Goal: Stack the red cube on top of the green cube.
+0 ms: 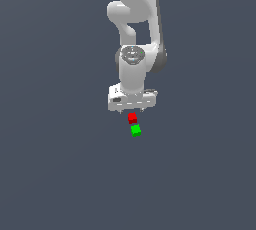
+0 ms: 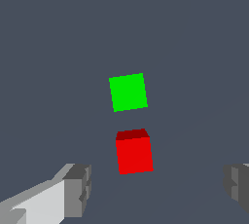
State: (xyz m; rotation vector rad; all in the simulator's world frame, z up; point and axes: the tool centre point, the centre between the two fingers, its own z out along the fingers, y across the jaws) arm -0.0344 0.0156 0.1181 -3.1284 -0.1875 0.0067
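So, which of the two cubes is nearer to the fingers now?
The red cube. It lies below the open fingers, while the green cube sits apart, further beyond it.

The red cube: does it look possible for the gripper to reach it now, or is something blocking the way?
Probably yes. The gripper is open, and the red cube lies below its fingers with nothing on it. The green cube sits apart, beyond it.

- The white Panda arm [image 1: 135,34] reaches down, its gripper [image 1: 133,110] pointing at the grey floor [image 1: 50,174].
- The red cube [image 1: 132,118] sits just under the gripper.
- The green cube [image 1: 136,130] lies just beside the red cube, nearer the camera.
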